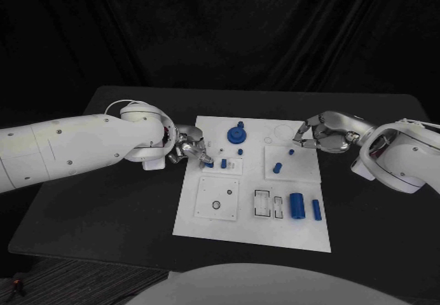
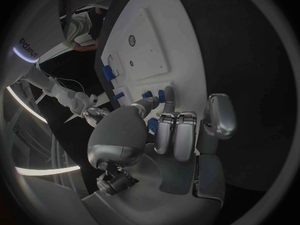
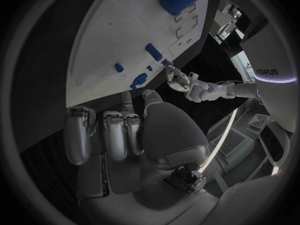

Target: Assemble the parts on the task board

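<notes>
While its left hand [image 1: 190, 150] works curled fingers at small blue parts [image 1: 224, 164] near the white task board's [image 1: 252, 235] left edge, apparently to seat one, the right hand [image 1: 323, 136], fingers curled in on nothing visible, hovers above the board's far right corner, seemingly waiting.

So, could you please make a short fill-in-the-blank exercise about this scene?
1. The task board is coloured ____.
2. The big round gear lies at the board's ____ edge from the robot.
3. The left hand reaches the board's ____ edge.
4. The large cylinder on the board is coloured ____.

Missing words: white; far; left; blue
</notes>
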`<state>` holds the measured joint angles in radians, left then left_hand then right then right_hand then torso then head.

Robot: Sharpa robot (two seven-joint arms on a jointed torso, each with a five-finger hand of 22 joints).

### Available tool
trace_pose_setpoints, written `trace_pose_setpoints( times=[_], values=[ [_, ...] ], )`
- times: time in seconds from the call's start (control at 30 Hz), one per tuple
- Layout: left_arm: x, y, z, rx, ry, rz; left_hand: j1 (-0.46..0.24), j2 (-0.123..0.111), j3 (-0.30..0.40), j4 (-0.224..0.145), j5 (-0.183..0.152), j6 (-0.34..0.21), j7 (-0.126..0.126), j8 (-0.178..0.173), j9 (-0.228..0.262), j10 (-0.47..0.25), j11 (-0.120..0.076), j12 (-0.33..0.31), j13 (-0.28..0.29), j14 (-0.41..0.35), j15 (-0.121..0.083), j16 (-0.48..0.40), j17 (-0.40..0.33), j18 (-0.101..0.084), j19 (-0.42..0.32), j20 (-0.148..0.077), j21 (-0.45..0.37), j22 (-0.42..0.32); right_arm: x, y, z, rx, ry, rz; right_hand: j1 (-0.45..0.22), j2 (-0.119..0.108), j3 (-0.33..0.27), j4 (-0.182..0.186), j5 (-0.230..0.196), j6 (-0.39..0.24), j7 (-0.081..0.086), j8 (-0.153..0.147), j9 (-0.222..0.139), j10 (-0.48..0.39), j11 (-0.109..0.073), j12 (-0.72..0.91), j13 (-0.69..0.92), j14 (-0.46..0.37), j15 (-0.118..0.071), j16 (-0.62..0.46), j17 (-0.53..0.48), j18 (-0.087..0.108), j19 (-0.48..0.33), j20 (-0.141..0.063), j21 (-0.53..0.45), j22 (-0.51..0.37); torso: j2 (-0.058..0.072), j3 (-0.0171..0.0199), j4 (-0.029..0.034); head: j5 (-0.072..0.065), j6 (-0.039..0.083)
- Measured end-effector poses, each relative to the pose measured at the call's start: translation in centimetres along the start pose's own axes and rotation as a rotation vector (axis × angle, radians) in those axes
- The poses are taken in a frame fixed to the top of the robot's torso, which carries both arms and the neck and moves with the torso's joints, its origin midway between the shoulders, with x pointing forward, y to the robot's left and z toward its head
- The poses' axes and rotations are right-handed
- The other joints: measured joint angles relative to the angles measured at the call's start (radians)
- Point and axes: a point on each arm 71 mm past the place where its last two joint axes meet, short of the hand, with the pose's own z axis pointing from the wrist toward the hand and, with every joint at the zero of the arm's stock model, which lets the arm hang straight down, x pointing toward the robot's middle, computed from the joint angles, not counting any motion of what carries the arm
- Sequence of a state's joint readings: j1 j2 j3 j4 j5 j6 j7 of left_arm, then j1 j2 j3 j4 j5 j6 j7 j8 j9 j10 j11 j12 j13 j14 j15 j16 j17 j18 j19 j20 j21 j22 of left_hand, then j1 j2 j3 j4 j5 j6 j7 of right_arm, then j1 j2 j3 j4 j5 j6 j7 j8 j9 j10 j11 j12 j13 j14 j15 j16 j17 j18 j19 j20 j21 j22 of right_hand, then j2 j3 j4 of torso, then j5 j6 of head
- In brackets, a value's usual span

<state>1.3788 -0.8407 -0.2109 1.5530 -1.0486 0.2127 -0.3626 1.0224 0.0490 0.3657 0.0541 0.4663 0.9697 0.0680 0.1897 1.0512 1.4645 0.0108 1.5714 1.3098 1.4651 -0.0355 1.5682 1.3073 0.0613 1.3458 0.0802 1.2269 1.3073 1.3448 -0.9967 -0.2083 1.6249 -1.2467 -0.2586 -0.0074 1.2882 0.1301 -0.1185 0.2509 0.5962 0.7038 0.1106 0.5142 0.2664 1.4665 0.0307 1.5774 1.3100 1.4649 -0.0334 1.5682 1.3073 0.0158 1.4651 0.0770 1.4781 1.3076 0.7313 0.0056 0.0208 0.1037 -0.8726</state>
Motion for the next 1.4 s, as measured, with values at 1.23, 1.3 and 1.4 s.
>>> trace_pose_setpoints(
  times=[1.23, 1.3, 1.4],
  values=[
    [-0.1, -0.8, 0.4, 0.008, -0.011, 0.010, -0.014, -0.014, 0.085, -0.058, -0.155, 0.026, -0.013, 0.058, 0.038, 0.004, -0.011, 0.000, 0.000, 0.004, -0.004, 0.000, 0.000, 0.000, 0.013, -0.013, 0.010, 0.000, 0.1, -0.1, 0.0, 0.003, 0.008, 0.000, 0.004, -0.004, 0.000, 0.000, 0.000, 0.004, 0.004, 0.000, -0.001, 0.000, 0.000, 0.000, 0.000, 0.000, 0.000, 0.000, 0.000, 0.000, 0.000, 0.000, -0.004, 0.000, 0.000, 0.0007, -0.0005, -0.003, 0.000],
    [-0.1, -0.9, 0.4, 0.010, -0.012, 0.012, -0.012, -0.011, 0.085, -0.058, -0.165, 0.026, -0.013, 0.063, 0.040, 0.004, -0.011, 0.000, 0.000, 0.000, -0.007, 0.000, 0.000, 0.000, 0.015, -0.014, 0.014, 0.000, 0.1, -0.1, 0.1, 0.003, 0.008, 0.000, 0.004, -0.004, 0.002, -0.002, 0.000, 0.004, 0.004, 0.000, -0.001, 0.000, 0.000, 0.000, 0.000, 0.000, 0.000, 0.000, 0.000, 0.000, 0.000, 0.000, -0.004, 0.000, 0.000, 0.0008, -0.0009, -0.002, 0.000],
    [-0.2, -1.2, 0.5, 0.014, -0.012, 0.014, -0.009, -0.009, 0.082, -0.056, -0.201, 0.026, -0.013, 0.071, 0.045, 0.001, -0.014, 0.000, 0.000, 0.000, -0.007, 0.000, 0.000, 0.000, 0.015, -0.014, 0.016, 0.000, 0.1, -0.1, 0.1, 0.003, 0.008, -0.001, 0.004, -0.004, 0.003, -0.003, 0.004, 0.004, 0.004, 0.000, -0.001, 0.000, 0.000, 0.000, 0.000, 0.000, 0.000, 0.000, 0.000, 0.000, 0.000, 0.000, -0.004, 0.000, 0.000, 0.0007, -0.0011, -0.001, 0.000]
  ],
)
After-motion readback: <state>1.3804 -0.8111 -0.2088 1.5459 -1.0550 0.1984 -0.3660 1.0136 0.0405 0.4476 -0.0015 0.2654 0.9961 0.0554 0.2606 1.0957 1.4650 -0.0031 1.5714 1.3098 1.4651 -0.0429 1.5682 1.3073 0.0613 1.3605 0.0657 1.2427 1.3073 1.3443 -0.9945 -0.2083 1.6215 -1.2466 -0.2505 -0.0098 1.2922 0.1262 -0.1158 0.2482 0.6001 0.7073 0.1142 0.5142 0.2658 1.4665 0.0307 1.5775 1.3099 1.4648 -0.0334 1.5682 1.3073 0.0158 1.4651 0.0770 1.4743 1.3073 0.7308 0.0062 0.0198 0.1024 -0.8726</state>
